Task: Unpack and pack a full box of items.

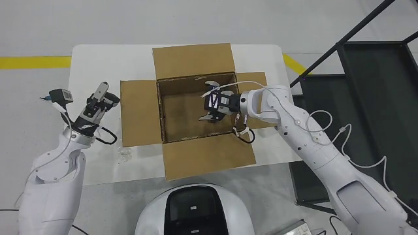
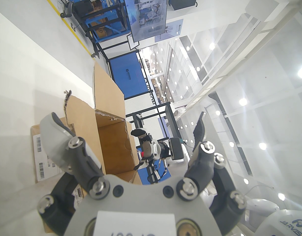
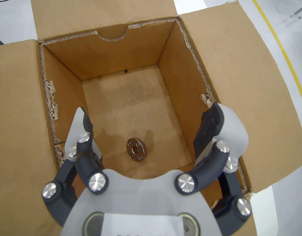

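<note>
Here the right hand (image 1: 210, 108) (image 3: 147, 114) hangs inside the mouth of the open cardboard box (image 1: 192, 60) (image 3: 104, 6); its fingers (image 3: 211, 124) are spread wide and nothing is between them. Directly under this hand, between its two fingers as the wrist view sees it, a small round metal disc (image 3: 135, 149) with a centre hole and smaller holes around it sits tilted on the floor of the box; it is well below the fingertips and not touched. Further from the hand, at the foot of the opposite wall, sits a tiny dark speck (image 3: 126, 70); I cannot tell what it is. Around the hand the four flaps are folded outward, and the upper edges of the walls are torn and ragged.

The left hand (image 1: 108, 91) (image 2: 126, 119) is also wide open and holds nothing; it is raised over the white tabletop (image 1: 98, 59) (image 2: 18, 74), just beside the outer edge of the nearest flap, pointing towards the box (image 2: 109, 92). Close under this hand, the outer wall of the box below the flap carries a white label (image 2: 40, 153) with bar codes; beyond it, across the box, the right hand (image 2: 143, 148) is seen above the opening. Beyond the tabletop, a yellow line (image 1: 32, 62) runs on the floor.
</note>
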You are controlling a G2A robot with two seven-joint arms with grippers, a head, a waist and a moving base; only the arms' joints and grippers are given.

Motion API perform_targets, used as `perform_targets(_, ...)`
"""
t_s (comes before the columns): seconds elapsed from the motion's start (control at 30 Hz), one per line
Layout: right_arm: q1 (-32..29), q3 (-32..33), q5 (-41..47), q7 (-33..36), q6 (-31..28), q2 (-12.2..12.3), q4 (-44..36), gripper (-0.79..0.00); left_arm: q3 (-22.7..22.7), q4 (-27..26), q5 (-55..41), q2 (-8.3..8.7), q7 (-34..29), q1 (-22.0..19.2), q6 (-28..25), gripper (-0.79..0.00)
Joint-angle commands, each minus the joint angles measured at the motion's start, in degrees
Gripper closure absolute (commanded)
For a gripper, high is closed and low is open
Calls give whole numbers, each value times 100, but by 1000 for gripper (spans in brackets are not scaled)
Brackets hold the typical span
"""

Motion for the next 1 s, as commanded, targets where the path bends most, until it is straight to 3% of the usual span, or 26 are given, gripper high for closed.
perform_targets(0.0, 0, 0, 0, 0, 0, 0, 0, -785, 0, 0, 0, 0, 0, 0, 0, -785)
perform_targets(0.3, 70, -60, -128, 545, -499, 26, 474, -785, 0, 0, 0, 0, 0, 0, 0, -785)
perform_targets(0.7, 897, -642, 1195, 2353, -69, -307, 1371, -785, 0, 0, 0, 0, 0, 0, 0, -785)
perform_targets(0.97, 897, -642, 1195, 2353, -69, -307, 1371, -785, 0, 0, 0, 0, 0, 0, 0, -785)
